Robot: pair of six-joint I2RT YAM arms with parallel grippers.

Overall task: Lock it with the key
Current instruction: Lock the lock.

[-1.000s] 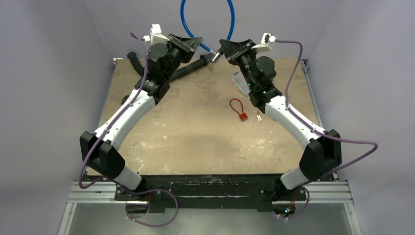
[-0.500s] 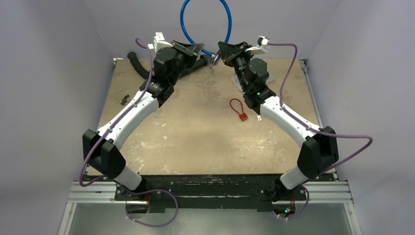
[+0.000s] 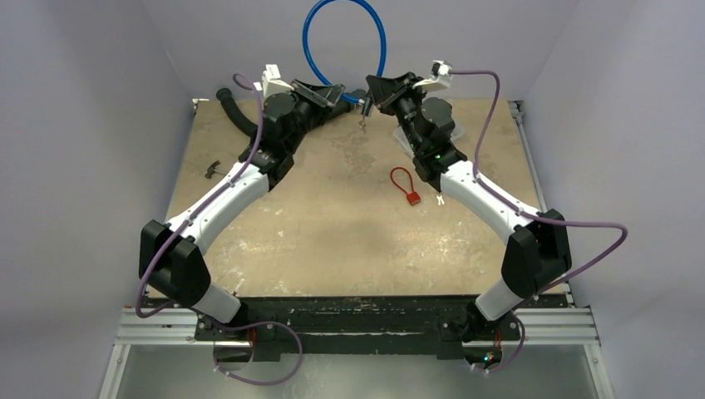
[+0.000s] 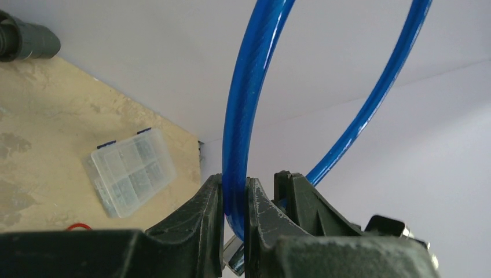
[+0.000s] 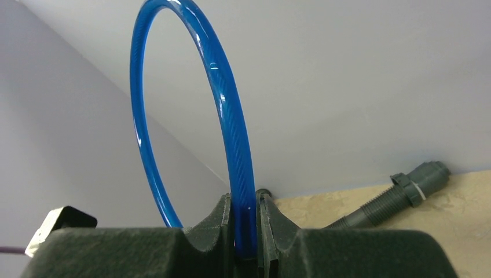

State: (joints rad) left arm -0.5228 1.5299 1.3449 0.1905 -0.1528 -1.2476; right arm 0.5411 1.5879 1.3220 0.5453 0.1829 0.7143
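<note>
Spanning the view, the worn beige tabletop (image 3: 332, 233) lay under both arms. A thick blue cable loop (image 3: 342, 33) stood upright at its far edge, the left gripper (image 4: 234, 196) clamped on one leg and the right gripper (image 5: 244, 215) on the other. A thin red cable lock (image 3: 404, 184) lay on the table, with the tiny silvery metal key (image 3: 440, 199) just right of it, untouched.

Right gripper (image 5: 244, 204) is at bottom centre, seen from behind. Its two dark fingers (image 5: 215, 223) are pinched on a blue cable (image 5: 223, 99). The cable rises from between the fingers, arches up to the top left, and comes back down behind the left finger as one glossy loop. A grey ribbed pipe (image 5: 405, 194) with a collar lies tilted on the beige table (image 5: 457, 200) at right. There is a pale wall behind and a small white angular part (image 5: 58, 223) at lower left.
</note>
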